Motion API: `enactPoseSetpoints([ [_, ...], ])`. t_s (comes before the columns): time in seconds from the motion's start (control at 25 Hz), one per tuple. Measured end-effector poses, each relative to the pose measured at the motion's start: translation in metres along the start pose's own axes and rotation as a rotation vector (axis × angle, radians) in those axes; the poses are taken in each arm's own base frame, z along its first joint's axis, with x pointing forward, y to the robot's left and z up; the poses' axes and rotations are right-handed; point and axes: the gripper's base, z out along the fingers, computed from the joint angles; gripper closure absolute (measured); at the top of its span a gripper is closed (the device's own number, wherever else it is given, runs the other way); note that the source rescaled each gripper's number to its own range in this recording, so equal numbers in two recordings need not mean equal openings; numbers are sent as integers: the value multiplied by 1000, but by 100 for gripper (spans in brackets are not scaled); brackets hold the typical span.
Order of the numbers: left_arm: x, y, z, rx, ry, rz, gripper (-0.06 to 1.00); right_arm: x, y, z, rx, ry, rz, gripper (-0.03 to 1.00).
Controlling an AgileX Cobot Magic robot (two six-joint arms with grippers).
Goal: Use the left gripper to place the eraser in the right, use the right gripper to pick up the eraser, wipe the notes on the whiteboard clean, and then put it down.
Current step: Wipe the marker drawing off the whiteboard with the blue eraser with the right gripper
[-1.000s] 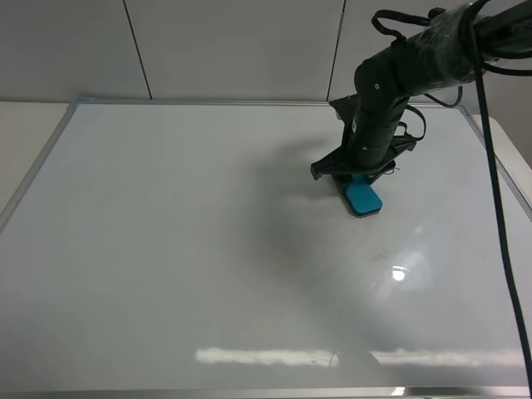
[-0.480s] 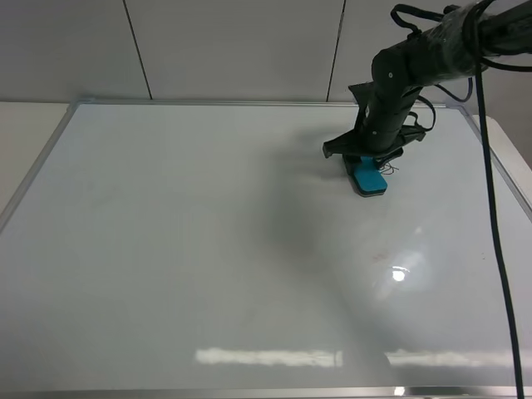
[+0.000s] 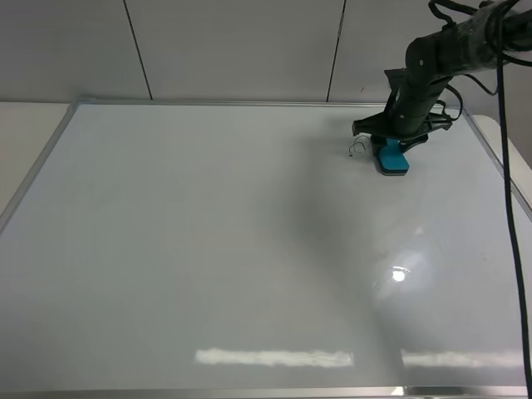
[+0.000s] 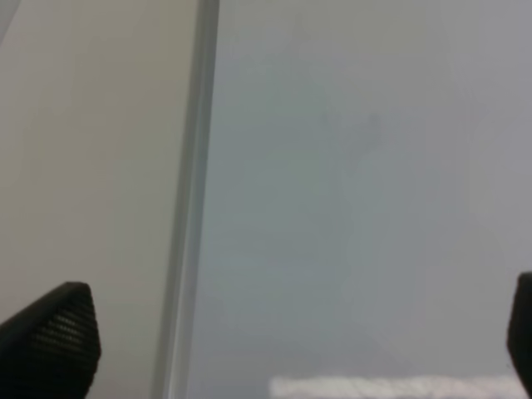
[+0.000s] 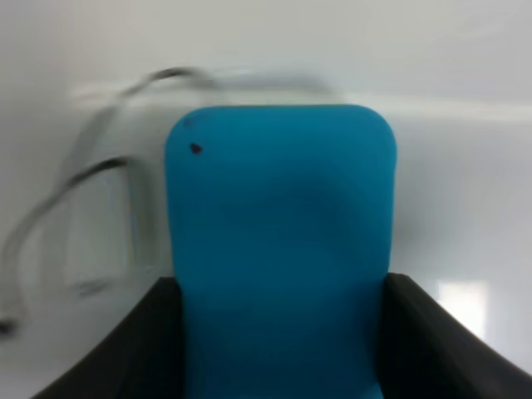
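Note:
My right gripper (image 3: 391, 150) is shut on the blue eraser (image 3: 391, 158) and presses it on the whiteboard (image 3: 208, 233) at the far right. In the right wrist view the eraser (image 5: 278, 249) sits between the two dark fingers (image 5: 125, 349). A small black pen mark (image 3: 358, 148) lies just left of the eraser; it also shows in the right wrist view (image 5: 83, 183) as curved strokes. My left gripper (image 4: 274, 332) is open and empty over the board's left frame (image 4: 191, 208); it does not show in the exterior high view.
The whiteboard's metal frame (image 3: 50, 154) runs along all sides. A black cable (image 3: 507, 208) hangs over the board's right side. A panelled wall (image 3: 233, 50) stands behind the board.
My right gripper has slid the eraser back and to the right across the board. A small pen mark now shows left of the eraser.

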Motion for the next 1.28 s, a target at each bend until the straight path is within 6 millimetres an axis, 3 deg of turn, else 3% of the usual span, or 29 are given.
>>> enactPoseSetpoints([
  [0.16, 0, 0, 0, 0, 0, 0, -6, 0, -30, 3, 40, 30, 16, 96],
  [0.36, 0, 0, 0, 0, 0, 0, -6, 1, -22, 2, 18, 38, -41, 96],
  [0.52, 0, 0, 0, 0, 0, 0, -6, 5, 13, -3, -9, 53, -139, 96],
  [0.76, 0, 0, 0, 0, 0, 0, -6, 18, 98, -17, -92, -3, -303, 96],
  [0.84, 0, 0, 0, 0, 0, 0, -6, 22, 114, -19, -110, -29, -323, 96],
  [1.28, 0, 0, 0, 0, 0, 0, -6, 18, 113, -12, -55, -78, -236, 96],
])
